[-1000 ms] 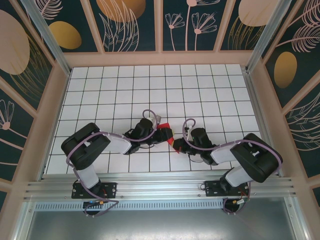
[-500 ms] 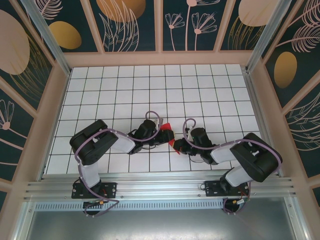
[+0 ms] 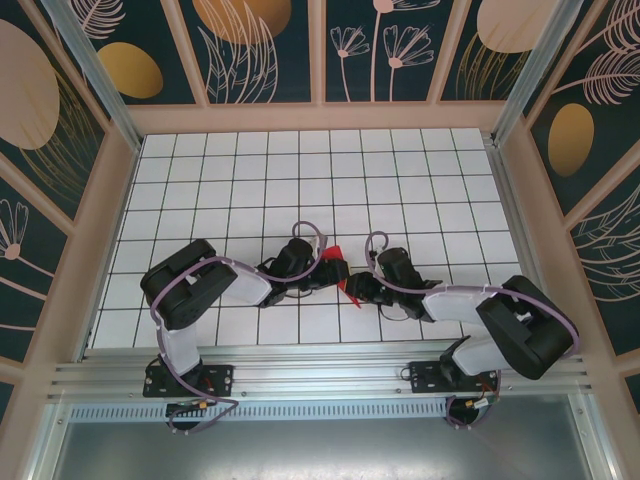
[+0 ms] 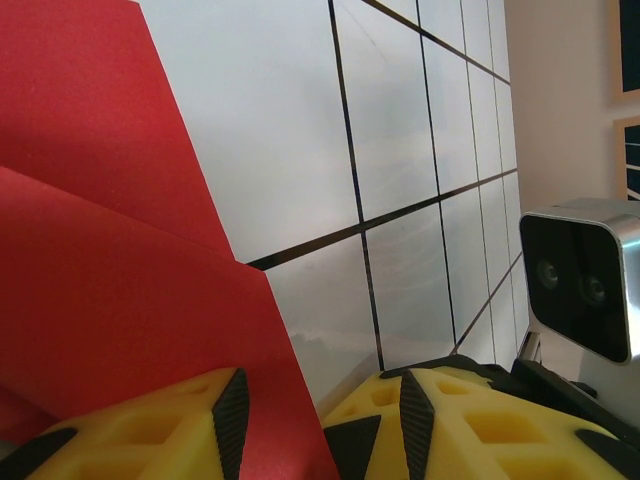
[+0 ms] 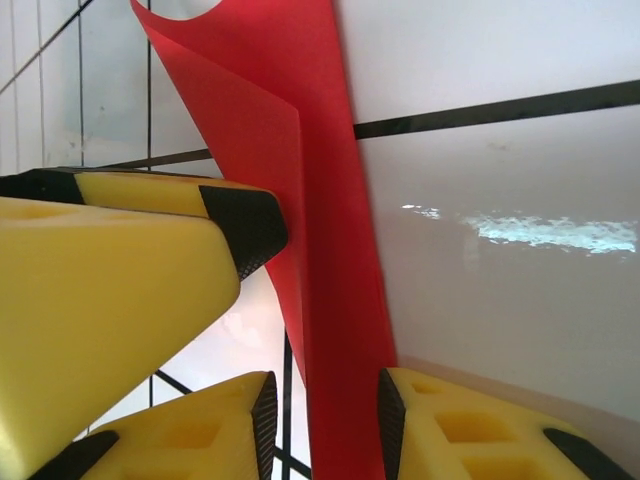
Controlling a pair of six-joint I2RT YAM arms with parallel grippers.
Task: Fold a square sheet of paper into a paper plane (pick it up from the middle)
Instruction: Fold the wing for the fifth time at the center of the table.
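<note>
Though mostly hidden from above, red paper [image 5: 330,250] between both parted grippers [image 4: 320,420] [image 5: 325,425], grip unclear.

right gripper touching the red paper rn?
Cannot tell. In the right wrist view the red paper runs down between the right gripper fingertips, jaws parted, but neither a pad contact nor a gap shows plainly.

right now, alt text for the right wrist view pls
A folded strip of red paper runs down between the right tool's two yellow fingers, which stand slightly apart around it. Another yellow, black-tipped finger reaches in from the left beside the paper, over a white tiled table with black grid lines.
</note>
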